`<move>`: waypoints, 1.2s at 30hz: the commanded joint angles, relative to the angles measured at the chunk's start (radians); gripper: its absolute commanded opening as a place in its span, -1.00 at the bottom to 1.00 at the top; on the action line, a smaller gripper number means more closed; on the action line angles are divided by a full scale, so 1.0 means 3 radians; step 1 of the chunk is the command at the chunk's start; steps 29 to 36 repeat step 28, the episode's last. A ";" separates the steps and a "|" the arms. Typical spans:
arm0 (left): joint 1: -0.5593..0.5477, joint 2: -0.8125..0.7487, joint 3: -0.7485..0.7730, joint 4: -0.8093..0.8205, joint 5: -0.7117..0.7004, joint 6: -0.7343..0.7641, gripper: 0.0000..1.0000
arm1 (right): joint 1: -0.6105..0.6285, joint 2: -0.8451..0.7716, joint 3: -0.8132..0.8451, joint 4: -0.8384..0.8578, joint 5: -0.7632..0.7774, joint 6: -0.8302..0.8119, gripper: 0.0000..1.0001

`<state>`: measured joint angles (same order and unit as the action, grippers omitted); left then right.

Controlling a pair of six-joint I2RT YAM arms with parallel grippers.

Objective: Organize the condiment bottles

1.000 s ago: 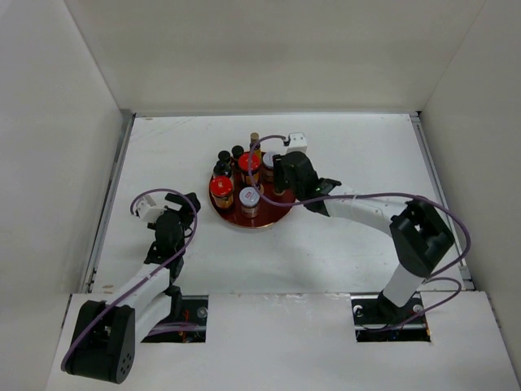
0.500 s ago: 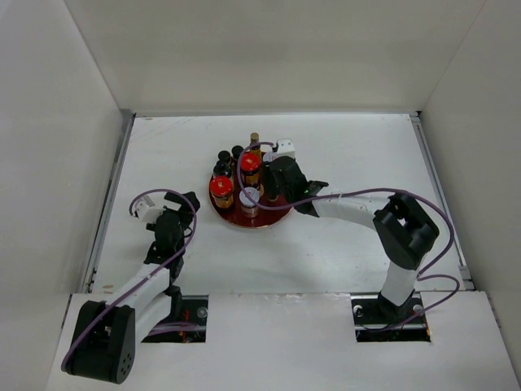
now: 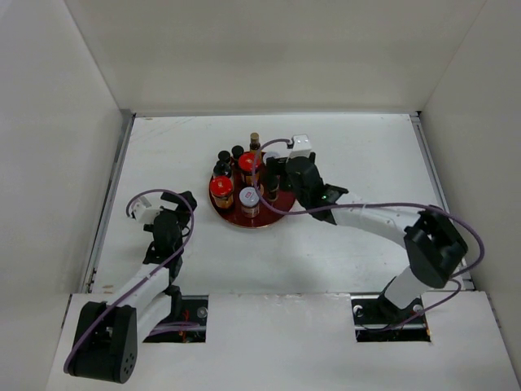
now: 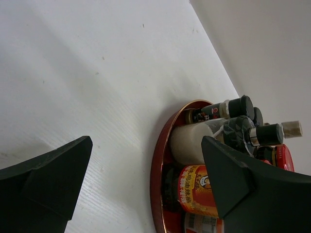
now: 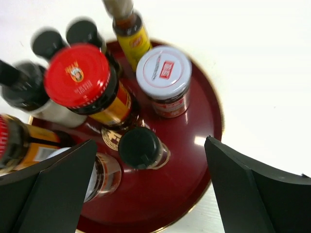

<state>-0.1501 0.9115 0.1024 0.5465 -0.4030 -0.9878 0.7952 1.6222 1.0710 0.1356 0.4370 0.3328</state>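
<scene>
The condiment bottles stand together on a round red tray [image 3: 273,213]. Among them are two amber red-lidded jars [image 3: 221,187], a silver-lidded jar [image 3: 250,196], a slim gold-capped bottle [image 3: 255,140] and dark black-capped ones [image 3: 224,156]. My right gripper [image 5: 150,189] hangs open over the tray's right side. A small black-capped bottle [image 5: 140,147] stands free below and between its fingers, with a white-lidded jar [image 5: 163,73] and a red-lidded jar [image 5: 77,75] beyond. My left gripper [image 4: 146,189] is open and holds nothing, low on the table left of the tray [image 4: 159,160].
White walls enclose the table on the left, back and right. A purple cable [image 3: 366,199] runs along the right arm. Bare white tabletop [image 3: 366,155] lies around the tray.
My right gripper's jaws have spread wide above the small black-capped bottle, and the arm's elbow has swung out to the right. The left gripper opened a little wider and stayed in place.
</scene>
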 commanded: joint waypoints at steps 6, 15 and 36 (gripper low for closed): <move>0.0043 -0.0052 0.0088 0.0127 0.0065 -0.0031 1.00 | -0.0004 -0.0810 -0.0833 0.0713 0.0675 0.0214 1.00; 0.0130 0.0361 0.0680 -0.0818 0.0126 -0.0041 1.00 | -0.0071 -0.1097 -0.1391 0.0811 0.1003 0.0414 1.00; 0.0028 0.0275 0.1152 -0.1433 0.0024 0.0107 1.00 | -0.0209 -0.1148 -0.1550 0.0847 0.0793 0.0613 1.00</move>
